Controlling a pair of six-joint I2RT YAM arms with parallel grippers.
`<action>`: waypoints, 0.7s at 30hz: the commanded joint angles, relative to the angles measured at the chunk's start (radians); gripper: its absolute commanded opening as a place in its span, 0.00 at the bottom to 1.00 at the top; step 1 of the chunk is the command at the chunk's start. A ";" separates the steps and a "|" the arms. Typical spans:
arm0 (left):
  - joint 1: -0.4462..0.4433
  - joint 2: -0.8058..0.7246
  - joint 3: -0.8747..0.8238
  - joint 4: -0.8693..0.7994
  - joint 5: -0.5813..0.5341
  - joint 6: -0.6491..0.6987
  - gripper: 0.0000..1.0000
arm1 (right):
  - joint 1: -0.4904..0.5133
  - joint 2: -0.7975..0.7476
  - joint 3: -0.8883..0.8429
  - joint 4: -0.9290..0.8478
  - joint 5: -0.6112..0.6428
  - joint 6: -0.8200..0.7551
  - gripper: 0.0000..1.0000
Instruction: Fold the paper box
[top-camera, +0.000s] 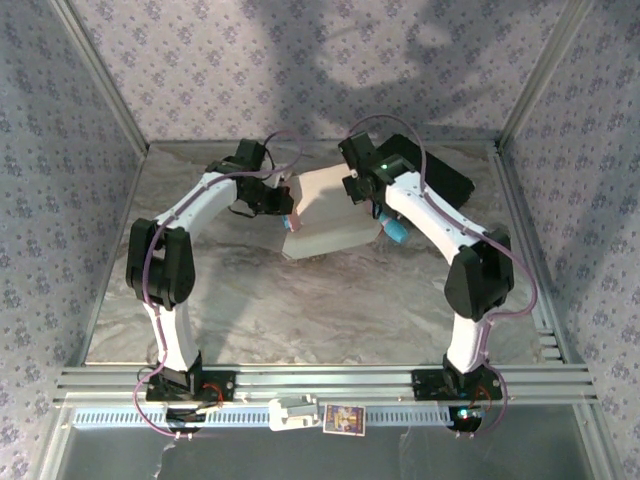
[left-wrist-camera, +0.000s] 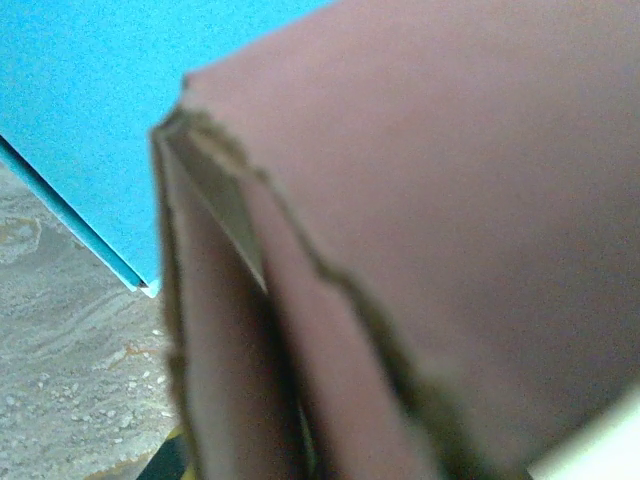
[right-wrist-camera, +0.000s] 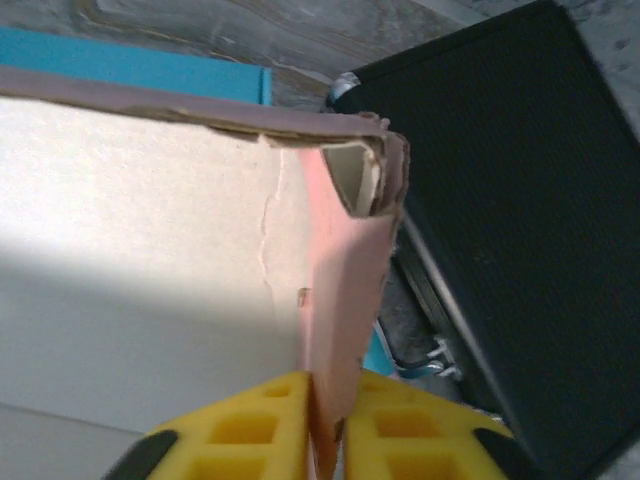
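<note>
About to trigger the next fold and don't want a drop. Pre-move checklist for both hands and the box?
1. Right hand pinched on box wall: ok.
2. Left hand grip on paper box: ok, though wrist view blurred.
3. Box corner closed: not ok, a gap shows.
4. Black case clear of box: cannot tell, it sits close beside it.

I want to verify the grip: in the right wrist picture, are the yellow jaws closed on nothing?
No, a pinkish wall of the paper box is pinched between the two yellow jaws.
</note>
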 joint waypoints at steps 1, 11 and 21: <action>-0.027 -0.039 0.055 -0.041 -0.006 -0.006 0.00 | 0.032 0.018 0.059 -0.073 0.149 0.059 0.03; -0.040 -0.037 0.079 -0.057 -0.018 -0.039 0.00 | 0.016 0.011 0.051 -0.102 0.128 0.104 0.00; -0.050 -0.022 0.119 -0.093 -0.045 -0.060 0.00 | 0.021 0.065 0.119 -0.190 0.265 0.139 0.00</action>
